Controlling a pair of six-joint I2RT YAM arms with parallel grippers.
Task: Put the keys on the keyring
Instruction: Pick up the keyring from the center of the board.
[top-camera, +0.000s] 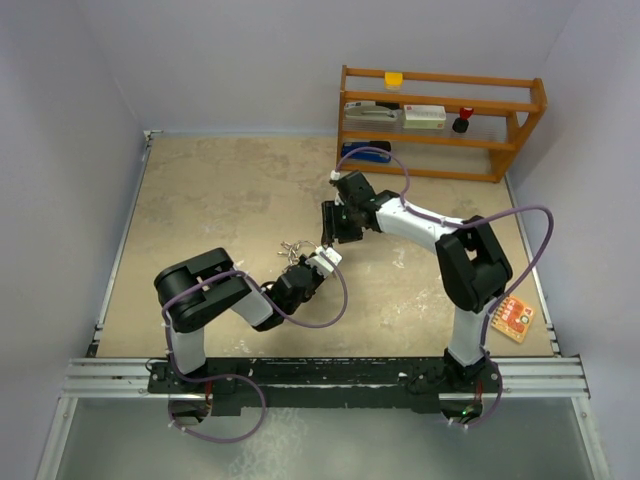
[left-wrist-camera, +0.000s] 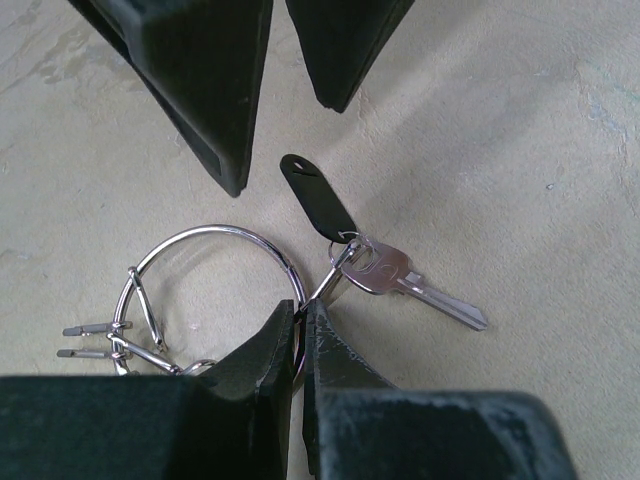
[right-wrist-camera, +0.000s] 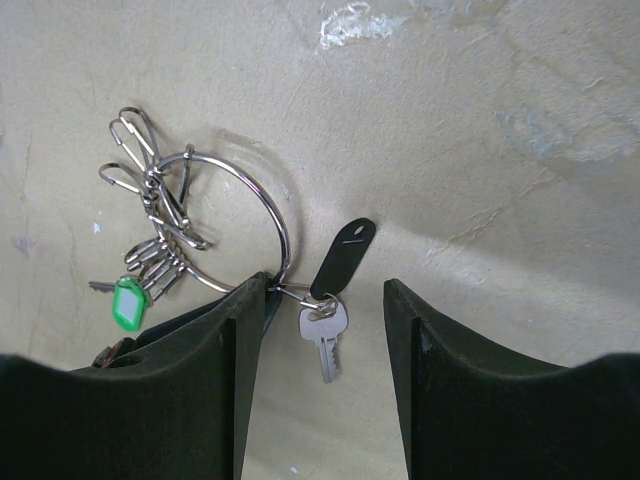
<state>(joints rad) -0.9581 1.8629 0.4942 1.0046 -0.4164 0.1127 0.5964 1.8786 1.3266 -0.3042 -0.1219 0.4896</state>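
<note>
The keyring (left-wrist-camera: 215, 235), a thin silver wire ring, lies on the beige table. My left gripper (left-wrist-camera: 300, 318) is shut on its rim. A small clip on the ring at that spot carries a silver key (left-wrist-camera: 400, 280) and a black oval tag (left-wrist-camera: 318, 200). Several more keys and clips hang on the ring's other side, one with a green head (right-wrist-camera: 130, 303). My right gripper (right-wrist-camera: 322, 292) is open, just above the table, with the silver key (right-wrist-camera: 322, 338) and tag between its fingers (right-wrist-camera: 440, 380). In the top view both grippers meet at the keyring (top-camera: 293, 248), near mid-table.
A wooden shelf (top-camera: 440, 120) with small items stands at the back right. An orange card (top-camera: 513, 318) lies near the right arm's base. Grey walls enclose the table on the left, back and right.
</note>
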